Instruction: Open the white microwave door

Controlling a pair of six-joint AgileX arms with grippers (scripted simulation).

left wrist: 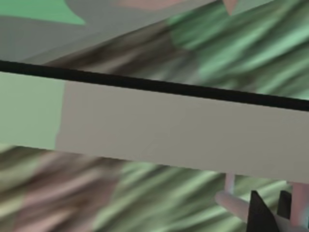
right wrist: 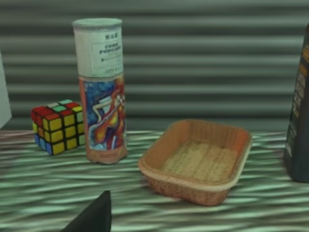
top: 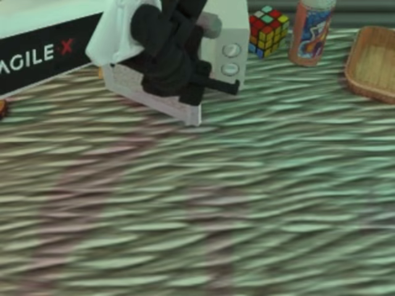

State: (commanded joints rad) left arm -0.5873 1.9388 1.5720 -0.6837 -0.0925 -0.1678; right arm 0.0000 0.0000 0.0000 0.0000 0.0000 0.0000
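Note:
The white microwave [top: 229,28] stands at the back of the table, left of centre, its two round knobs [top: 231,58] facing front. The door [top: 154,95] is swung out at an angle from its left hinge, its free edge toward the front. My left arm reaches over the microwave. My left gripper [top: 203,89] sits at the door's free edge. In the left wrist view the door [left wrist: 183,130] fills the middle, and the left gripper [left wrist: 270,212] is shut on the pale bar handle [left wrist: 231,203], one dark finger on each side. The right gripper [right wrist: 96,217] is parked, out of the top view.
To the right of the microwave stand a Rubik's cube [top: 268,31], a tall popcorn can [top: 310,31] and a wicker basket [top: 373,61]. The white thing with a black lettered panel at the back left is my own left arm. A dark box [right wrist: 299,121] stands beside the basket.

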